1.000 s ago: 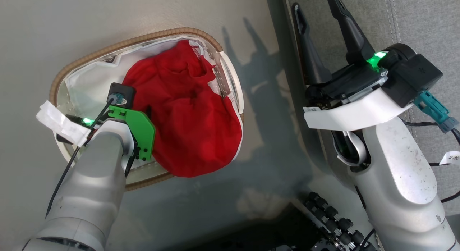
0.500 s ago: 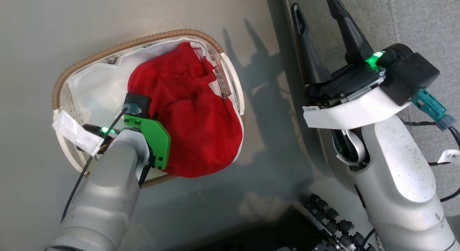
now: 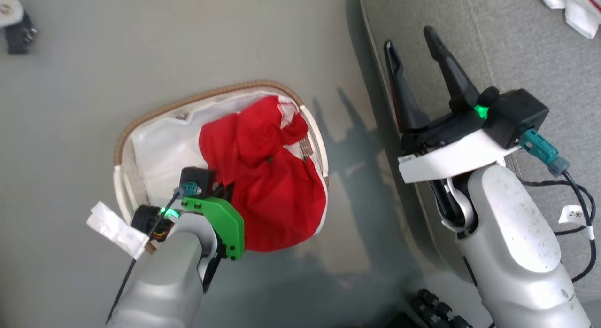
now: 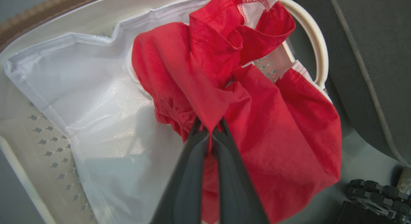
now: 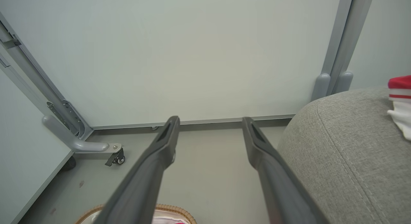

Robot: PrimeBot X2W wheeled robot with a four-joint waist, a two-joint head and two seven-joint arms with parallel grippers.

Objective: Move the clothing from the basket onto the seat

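Closed since a second ago, from wide to pinched: left gripper (image 4: 208,129), both long dark fingers pressed together on a fold of the soft red fabric garment (image 4: 273,137). Cloth bunched and drawn toward those fingers more than before, with a white panel showing at its far edge. Lying in the right half of the small oval white plastic laundry basket (image 3: 197,98) with its brown woven rim, and spilling over the right wall. Bare white liner sheet (image 3: 159,149) in the left half. Basket standing on the grey floor (image 3: 70,107), just beside the large grey fabric-upholstered seat cushion (image 3: 516,50). Further right, right gripper (image 3: 407,38) spread wide, holding nothing, by the cushion's left edge and well apart from the red garment. At far right, resting on the cushion, a white garment with red-white striped trim (image 3: 575,11).
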